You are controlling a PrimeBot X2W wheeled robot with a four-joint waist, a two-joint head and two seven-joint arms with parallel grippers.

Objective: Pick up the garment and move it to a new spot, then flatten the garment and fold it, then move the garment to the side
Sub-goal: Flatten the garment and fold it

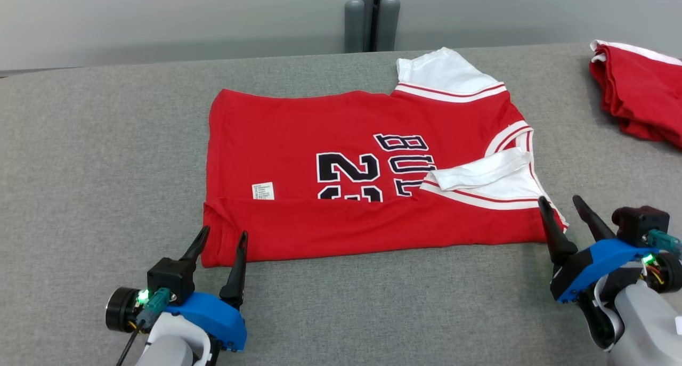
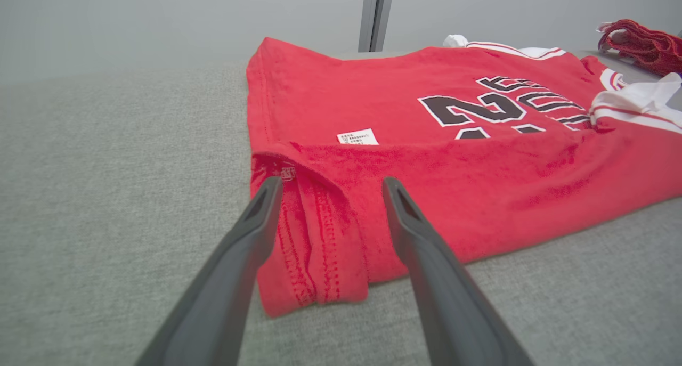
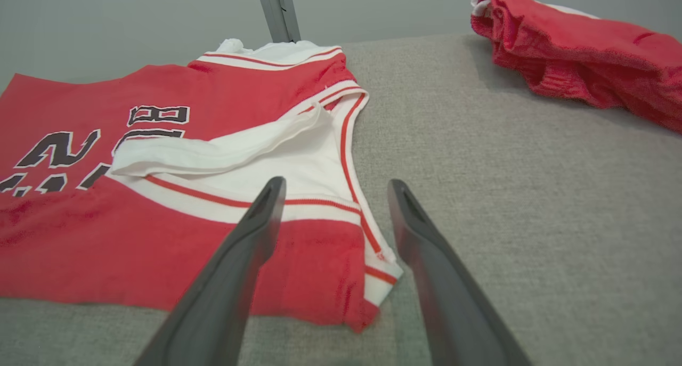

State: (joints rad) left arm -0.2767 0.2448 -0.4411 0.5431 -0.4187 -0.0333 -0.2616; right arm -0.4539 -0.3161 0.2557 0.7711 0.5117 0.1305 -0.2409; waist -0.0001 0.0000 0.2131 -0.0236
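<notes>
left gripper spread apart, right gripper spread apart

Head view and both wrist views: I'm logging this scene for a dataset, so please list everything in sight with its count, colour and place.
jersey: 1, red with white sleeves and black lettering, middle of the table, near edge folded over
care label: 1, white, on the jersey just above the fold
second garment: 1, red with white trim, bunched at the table's far right
table: 1, grey fabric surface, under everything
post: 1, dark grey, behind the table's far edge
left end effector: 1, dark fingers on a blue mount, open, at the jersey's near left corner
right end effector: 1, dark fingers on a blue mount, open, at the jersey's near right corner
</notes>
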